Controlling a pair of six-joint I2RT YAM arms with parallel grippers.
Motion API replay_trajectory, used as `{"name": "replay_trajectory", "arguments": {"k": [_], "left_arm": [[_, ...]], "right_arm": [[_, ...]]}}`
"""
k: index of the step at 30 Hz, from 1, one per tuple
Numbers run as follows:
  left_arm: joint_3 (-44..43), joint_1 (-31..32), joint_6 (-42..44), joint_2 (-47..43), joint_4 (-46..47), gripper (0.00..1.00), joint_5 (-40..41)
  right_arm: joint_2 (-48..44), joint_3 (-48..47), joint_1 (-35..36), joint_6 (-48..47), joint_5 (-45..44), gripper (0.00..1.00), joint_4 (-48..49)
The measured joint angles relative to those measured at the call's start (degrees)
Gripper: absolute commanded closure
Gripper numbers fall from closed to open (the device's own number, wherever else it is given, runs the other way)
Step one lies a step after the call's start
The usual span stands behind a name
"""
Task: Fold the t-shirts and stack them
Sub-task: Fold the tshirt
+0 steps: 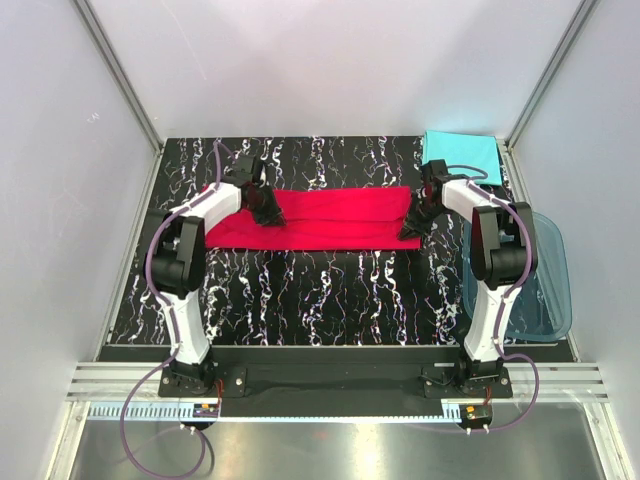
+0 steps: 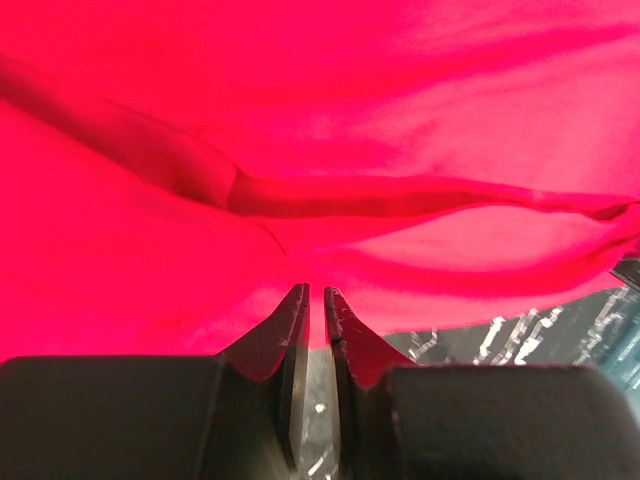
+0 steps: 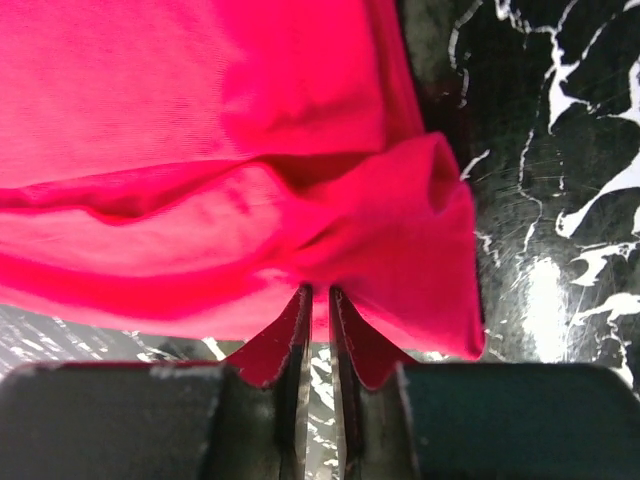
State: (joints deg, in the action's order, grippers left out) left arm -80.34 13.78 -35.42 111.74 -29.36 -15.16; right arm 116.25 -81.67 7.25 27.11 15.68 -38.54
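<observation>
The marbled table (image 1: 330, 290) carries the red t-shirt (image 1: 335, 215), laid as 1 long band; the blue tub (image 1: 550, 290) sits to its right; the turquoise t-shirt (image 1: 460, 152) lies behind its right end; the left gripper (image 2: 313, 292) and right gripper (image 3: 318, 292) are over its middle and right end, jaws nearly closed.

Robot lab cell, white panels (image 1: 330, 60), aluminium rail (image 1: 110, 381)

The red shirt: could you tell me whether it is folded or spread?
Folded lengthwise: the red shirt is a narrow band with layered edges showing.
</observation>
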Motion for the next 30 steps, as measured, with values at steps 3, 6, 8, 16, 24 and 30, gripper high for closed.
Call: {"name": "replay_trajectory", "arguments": {"k": [3,6,8,16,24,30], "left_arm": [[-0.61,0.11,0.02,3.26,0.46,0.86,-0.04],[-1.64,0.09,-0.02,6.45,0.63,0.87,0.00],[-3.19,0.04,-0.31,7.58,0.74,0.88,-0.33],[-6.01,-0.55,0.59,9.40,1.20,0.89,1.05],[4.17,-0.59,3.67,2.64,4.09,0.81,1.51],[12.02,-0.59,7.93,-6.93,1.90,0.68,1.70]], "right_arm": [[0.42,1.29,-0.09,-0.35,-0.17,0.82,0.31],[0.42,1.79,-0.20,-0.39,0.00,0.82,0.48],[0.35,2.08,-0.31,-0.39,0.11,0.82,0.74],[-1.55,5.11,-0.44,-0.37,0.50,0.82,2.84],[-6.40,12.26,-0.39,-0.02,1.40,0.83,3.52],[-12.76,19.50,3.87,-0.11,0.42,0.69,0.24]]}}
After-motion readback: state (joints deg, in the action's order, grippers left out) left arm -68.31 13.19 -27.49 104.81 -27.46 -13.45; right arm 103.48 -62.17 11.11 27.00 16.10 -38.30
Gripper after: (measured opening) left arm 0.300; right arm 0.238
